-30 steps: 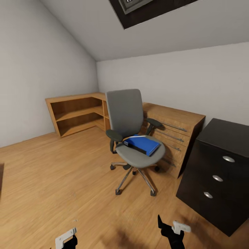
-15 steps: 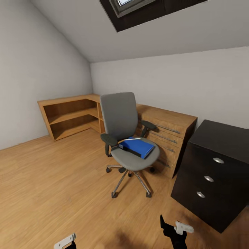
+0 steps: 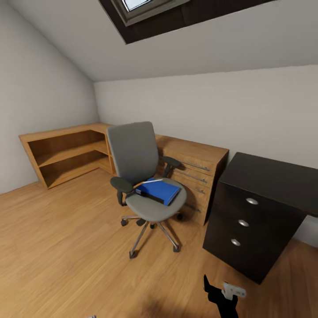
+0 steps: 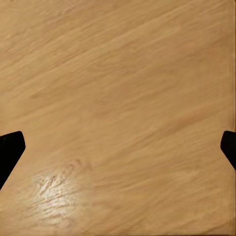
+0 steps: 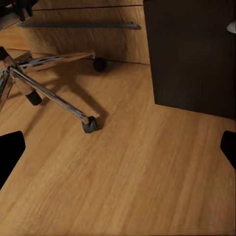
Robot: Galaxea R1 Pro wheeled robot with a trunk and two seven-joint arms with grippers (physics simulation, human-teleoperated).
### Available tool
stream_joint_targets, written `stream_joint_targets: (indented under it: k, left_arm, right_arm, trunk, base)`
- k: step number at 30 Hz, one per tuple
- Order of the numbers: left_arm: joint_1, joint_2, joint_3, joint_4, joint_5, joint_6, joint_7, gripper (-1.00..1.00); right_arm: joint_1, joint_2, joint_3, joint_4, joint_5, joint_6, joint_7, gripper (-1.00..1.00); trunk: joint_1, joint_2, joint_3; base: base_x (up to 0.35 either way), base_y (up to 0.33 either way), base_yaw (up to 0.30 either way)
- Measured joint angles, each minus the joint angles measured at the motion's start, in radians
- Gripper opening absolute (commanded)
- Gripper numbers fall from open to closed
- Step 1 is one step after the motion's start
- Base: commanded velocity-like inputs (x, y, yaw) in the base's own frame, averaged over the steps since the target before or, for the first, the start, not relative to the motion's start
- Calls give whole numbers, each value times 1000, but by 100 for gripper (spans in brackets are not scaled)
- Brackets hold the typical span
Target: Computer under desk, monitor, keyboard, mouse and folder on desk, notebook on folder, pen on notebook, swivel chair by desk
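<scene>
Head view shows an attic bedroom with a wooden floor [image 3: 66, 247] and a sloped ceiling with a skylight [image 3: 141, 6] at 12 o'clock. The grey swivel chair with black armrests and chrome star base [image 3: 141, 176] stands a little left of the centre, just in front of the light wooden drawer unit with long metal handles [image 3: 196, 165]. The blue flat folder with a black spine [image 3: 158, 191] lies flat on the seat, and a thin pale object, maybe the pen, lies along its far edge; I cannot tell it surely. At 9 o'clock is a low open wooden shelf unit [image 3: 62, 154], and at 3 o'clock a black cabinet with three round silver knobs [image 3: 247, 212]. The folder waits on the chair, probably because the robot must first come near to take it. At 6 o'clock the right pincer [image 3: 219, 293] hangs low over the floor.

Left wrist view: the left pincer [image 4: 118, 147] looks at bare floor, its dark fingertips [image 4: 9, 147] wide apart, holding nothing.

Right wrist view: the right pincer [image 5: 118, 147] has also its tips spread and free; beyond them are the chair's chrome legs and castors, near the black cabinet.

No writing or brand can be read anywhere.
</scene>
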Motion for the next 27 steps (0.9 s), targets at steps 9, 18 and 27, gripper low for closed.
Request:
stream_joint_targets:
  k: [9,18,27]
  left_arm:
    - [0,21,-2,108,-2,-102,-2,100]
    - [0,28,-3,127,-2,-116,-3,100]
    - [0,28,-2,128,1,-111,-62,100]
  right_arm:
    - [6,8,0,3,1,6,0,100]
    - [10,10,2,2,1,40,0,100]
    - [10,12,2,2,1,49,0,100]
  trunk:
    - [-34,63,28]
    - [-68,126,56]
    - [-103,189,85]
  base:
    - [-6,0,-271]
    - [-219,52,-295]
    - [-261,126,-298]
